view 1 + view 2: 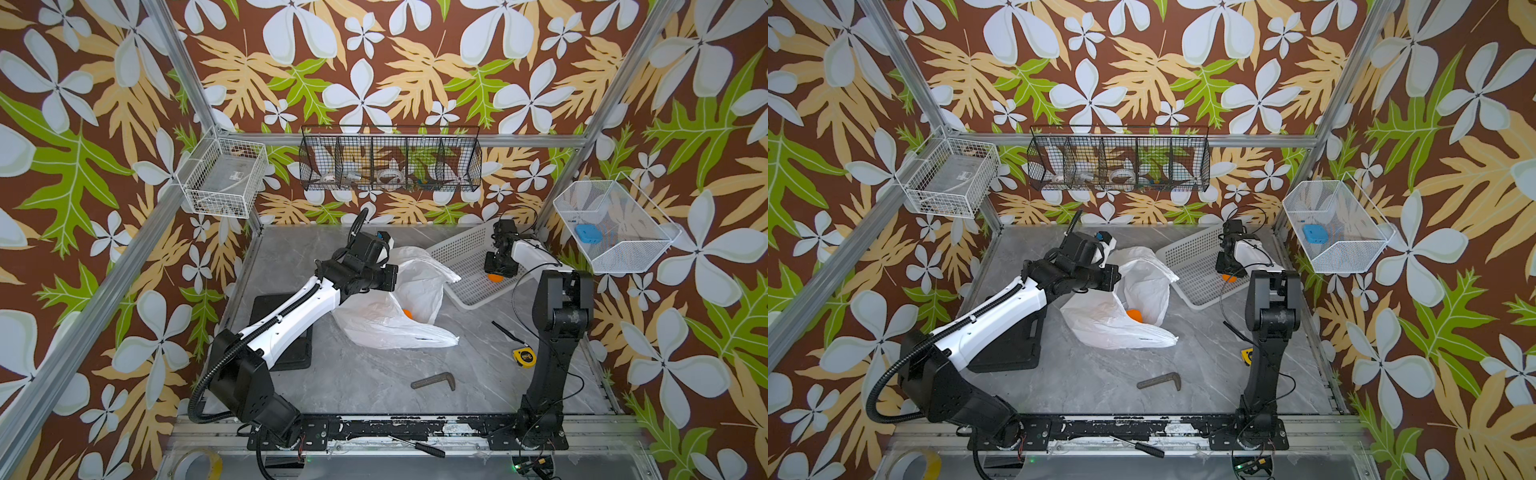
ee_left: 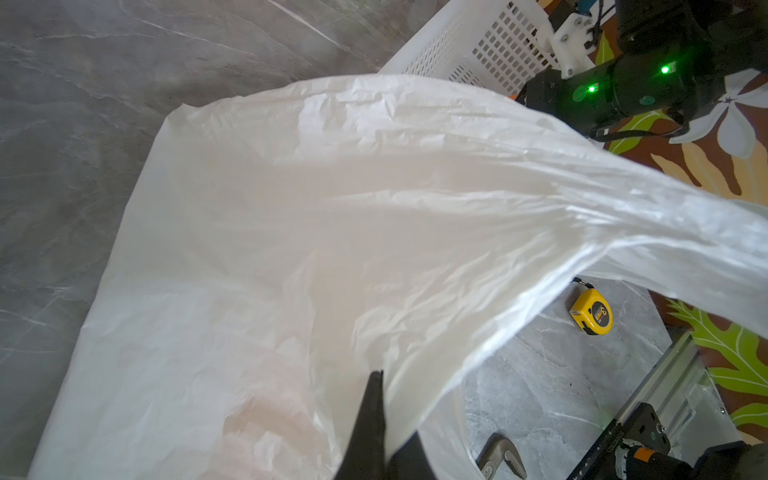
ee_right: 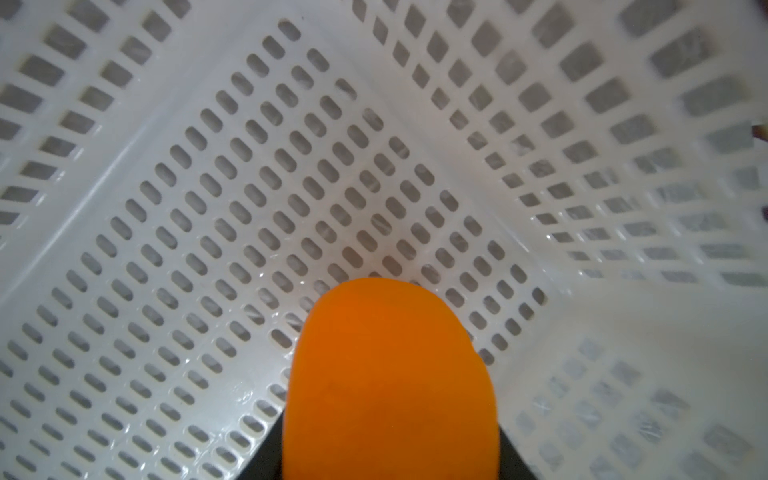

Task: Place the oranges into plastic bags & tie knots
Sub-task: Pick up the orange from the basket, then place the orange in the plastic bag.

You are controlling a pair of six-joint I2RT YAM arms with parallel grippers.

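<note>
**Top views.** We note the plastic bag [image 1: 374, 328] lying crumpled in the middle of the grey marbled surface [image 1: 357, 374]. Its mouth is lifted toward the end of the left arm [image 1: 291, 311]. A bagged orange [image 1: 407, 313] shows in the opening, and both top views show the bagged orange [image 1: 1134, 314].

The white perforated basket [image 1: 457, 241] sits just beside the bag, at the far right of the surface. We cannot tell whether its near corner touches the raised plastic. The right arm [image 1: 559, 316] reaches down into the basket, and a basket orange [image 1: 494, 277] peeps out under the arm's end.

Clutter around:
- A yellow tape measure [image 1: 523, 356] sits by the right arm's foot.
- A thin black stick [image 1: 503, 329] lies near the tape measure.
- A bent grey metal tool [image 1: 434, 381] lies in front of the bag, apart from it.
- A black pad [image 1: 297, 359] lies under the left arm.
- A screwdriver [image 1: 417, 447] lies on the front rail.

In a top view the right arm half hides the tape measure [image 1: 1248, 355].

**Left wrist.** The left gripper [image 2: 376, 386] is pinched tight on the bag's film. The plastic billows across most of the view and blocks any sight into the bag. Past its edge we see the basket [image 2: 478, 45], the tape measure [image 2: 592, 311] and the toothed end of the metal tool [image 2: 505, 457].

**Right wrist.** The right gripper [image 3: 392, 428] is down inside the basket [image 3: 249, 199]. Its dark fingers [image 3: 270, 455] lie against both flanks of the basket orange [image 3: 390, 374], at middling width, and we see no gap. The fruit hides the fingertips. We cannot tell whether it rests on the basket floor or hangs clear.
</note>
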